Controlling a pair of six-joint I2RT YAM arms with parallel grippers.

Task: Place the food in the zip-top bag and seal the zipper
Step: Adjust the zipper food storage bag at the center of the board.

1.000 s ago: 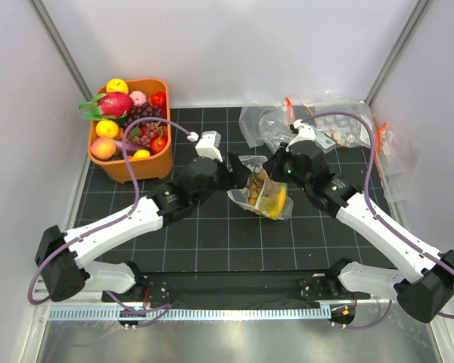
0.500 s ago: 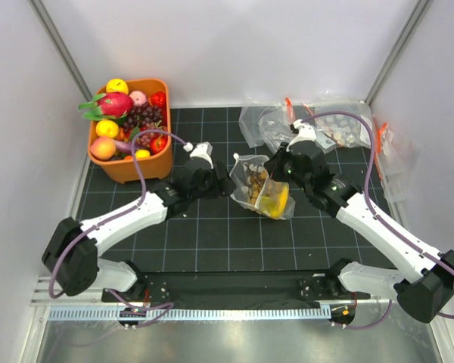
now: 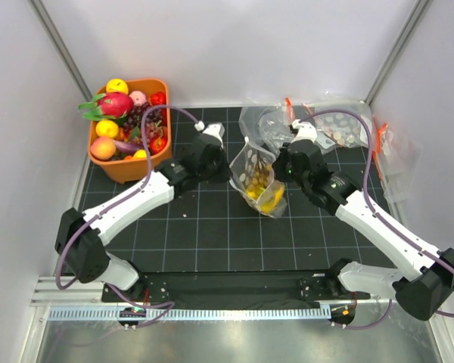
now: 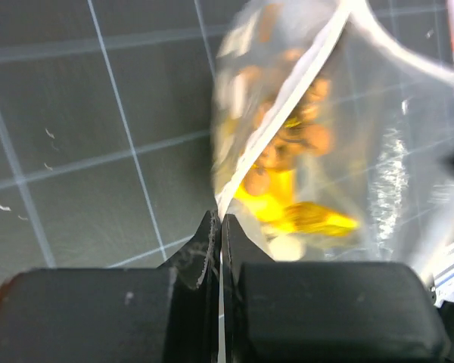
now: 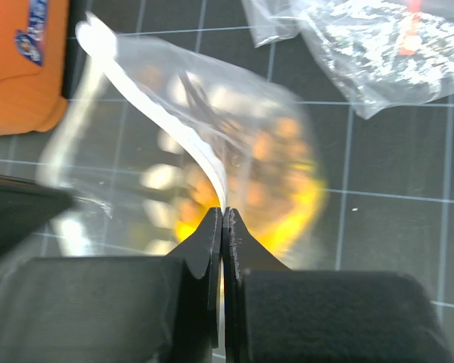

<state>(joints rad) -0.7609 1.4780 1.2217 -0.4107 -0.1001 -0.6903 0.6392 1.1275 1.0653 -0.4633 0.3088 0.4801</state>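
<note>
The zip-top bag, holding banana bunch and brown balls, is held over the tabletop. Its zipper is pinched by the closed left hand and right hand. If tugged unevenly, the strip could slip out and the food be spilled. The long axis appears to run far-to-near, banana end nearest.

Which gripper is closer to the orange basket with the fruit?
Left. The left gripper pinches the zip-top bag on the side facing the orange basket. The right gripper pinches the bag's opposite side, farther from the basket.
</note>
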